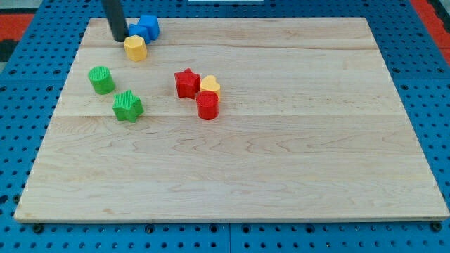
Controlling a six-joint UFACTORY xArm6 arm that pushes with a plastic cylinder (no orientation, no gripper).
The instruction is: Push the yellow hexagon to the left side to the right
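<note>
The yellow hexagon (135,48) lies near the board's top left corner. My tip (118,39) is just to its upper left, close to or touching it. Two blue blocks (145,28) sit right behind the hexagon, toward the view's top. A second yellow block (210,86) sits near the board's middle, between a red star (187,83) and a red cylinder (207,105).
A green cylinder (102,79) and a green star (127,105) lie on the left part of the wooden board (295,140). The board rests on a blue pegboard surface (21,105).
</note>
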